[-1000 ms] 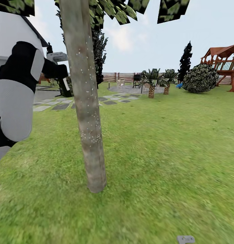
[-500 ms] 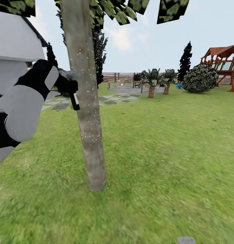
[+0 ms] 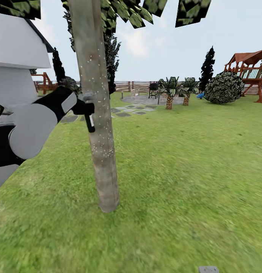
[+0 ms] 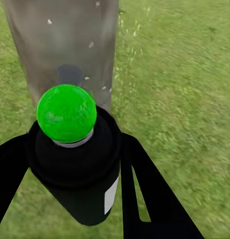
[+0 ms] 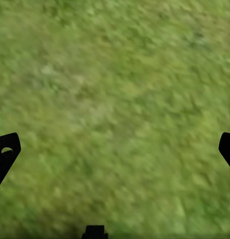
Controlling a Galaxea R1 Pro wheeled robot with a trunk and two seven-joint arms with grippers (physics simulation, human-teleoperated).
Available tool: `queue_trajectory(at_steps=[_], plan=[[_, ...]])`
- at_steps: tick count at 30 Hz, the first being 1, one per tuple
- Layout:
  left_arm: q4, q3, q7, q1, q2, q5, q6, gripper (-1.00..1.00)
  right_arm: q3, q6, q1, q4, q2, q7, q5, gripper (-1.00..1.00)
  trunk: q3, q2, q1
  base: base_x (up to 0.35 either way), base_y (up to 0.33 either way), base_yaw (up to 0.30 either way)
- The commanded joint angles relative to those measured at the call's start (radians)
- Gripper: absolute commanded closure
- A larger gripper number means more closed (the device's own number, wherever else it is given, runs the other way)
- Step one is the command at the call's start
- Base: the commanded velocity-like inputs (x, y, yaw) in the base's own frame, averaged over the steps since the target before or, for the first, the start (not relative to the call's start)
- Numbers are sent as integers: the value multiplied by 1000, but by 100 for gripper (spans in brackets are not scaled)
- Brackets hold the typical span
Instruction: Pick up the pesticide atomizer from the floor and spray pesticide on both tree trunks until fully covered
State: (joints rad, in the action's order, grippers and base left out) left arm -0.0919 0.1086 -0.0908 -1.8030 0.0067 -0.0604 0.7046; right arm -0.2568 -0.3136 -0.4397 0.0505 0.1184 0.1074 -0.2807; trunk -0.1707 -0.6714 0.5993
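One tree's grey-brown trunk (image 3: 99, 125) stands on the lawn just ahead, left of centre, dotted with white specks; its blocky green canopy (image 3: 127, 9) is above. My left gripper (image 3: 85, 109) is shut on the pesticide atomizer (image 3: 90, 119), a black bottle held against the trunk's left side at mid height. In the left wrist view the atomizer (image 4: 77, 169) sits between the black fingers (image 4: 149, 194), its green round top (image 4: 67, 112) pointing at the speckled trunk (image 4: 60, 45). My right gripper (image 5: 115, 149) is open over bare grass.
A white house (image 3: 17, 49) stands at the left, with stepping stones (image 3: 127, 112) and a paved patch behind the trunk. Low palm-like plants (image 3: 169, 91), a round bush (image 3: 224, 88), a dark conifer (image 3: 207, 68) and a wooden play tower (image 3: 252, 68) line the slat fence (image 3: 127, 85).
My left arm has swung down and to the right, carrying the atomizer from beside the house's edge up to the trunk. More white specks show on the bark.
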Motion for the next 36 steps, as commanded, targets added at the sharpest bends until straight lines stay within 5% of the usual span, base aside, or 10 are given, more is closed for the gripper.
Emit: queue_trajectory(at_steps=[1, 9, 12, 17, 27, 36], plan=[[29, 8, -4, -1, 1, -7, -31, 100, -6, -7, -2, 5, 0, 8, -11, -100, -1, -2, 0, 0, 0, 0], [60, 7, -4, 48, 3, -10, -162, 100, -6, -7, -1, 5, 0, 8, -10, -100, -1, -2, 0, 0, 0, 0], [61, 6, -3, 94, 7, -102, -189, 100, -6, -7, -1, 5, 0, 8, -9, -100, -1, -2, 0, 0, 0, 0], [61, 6, -4, 199, 7, -156, -311, 100, -6, -7, -1, 5, 0, 8, -9, -100, -1, -2, 0, 0, 0, 0], [64, 6, -4, 403, 22, -159, -514, 100, -6, -7, 1, 5, 0, 8, -9, -100, -1, -2, 0, 0, 0, 0], [64, 6, -3, 592, 21, -152, -602, 100, -6, -7, 1, 5, 0, 8, -10, -100, -1, -2, 0, 0, 0, 0]])
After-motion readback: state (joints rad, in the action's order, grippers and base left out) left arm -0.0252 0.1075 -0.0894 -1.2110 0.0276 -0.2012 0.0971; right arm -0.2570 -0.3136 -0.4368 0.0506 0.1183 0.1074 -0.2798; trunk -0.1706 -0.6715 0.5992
